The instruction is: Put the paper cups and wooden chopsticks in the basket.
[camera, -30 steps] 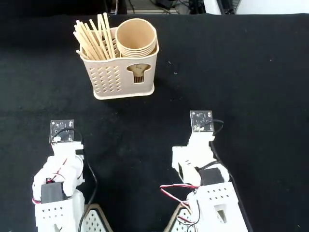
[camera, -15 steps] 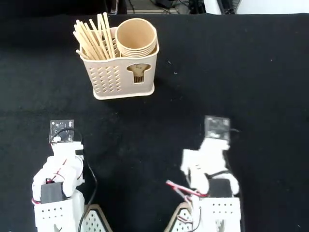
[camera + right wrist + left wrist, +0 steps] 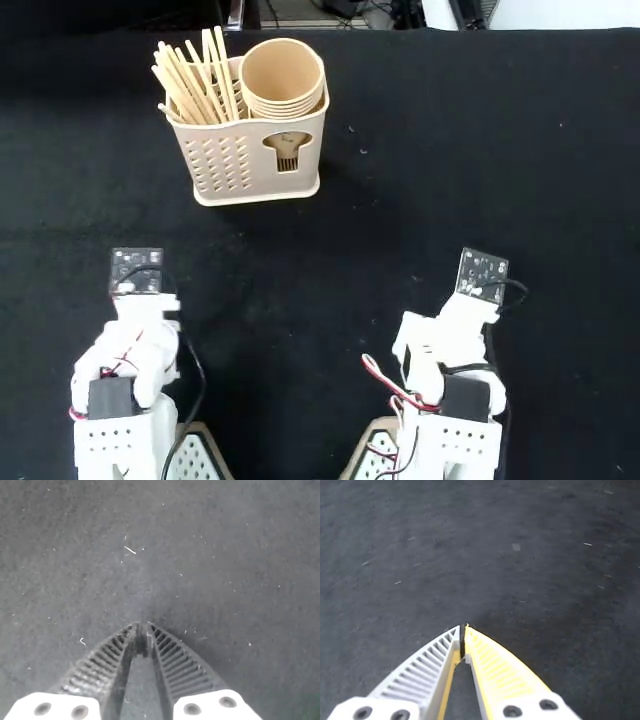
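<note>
Black cloth covers counter [image 3: 500, 150]; cables [image 3: 345, 8] lie past far edge. Since earlier frame your right arm [image 3: 450, 340] has swung outward; left arm [image 3: 130, 340] barely shifted. Left pincer [image 3: 464, 630] closed, empty. Right pincer [image 3: 141, 627] closed, empty. Basket [image 3: 250, 160] stands far-left on counter. Wooden chopsticks [image 3: 195, 80] stand inside, long axes near vertical, tips fanning upward. Paper cups [image 3: 283, 75] stacked mouth-up beside them.

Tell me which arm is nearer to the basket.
Left. The left arm sits back from the basket, a little to one side; the right arm sits farther off to the other side.
</note>
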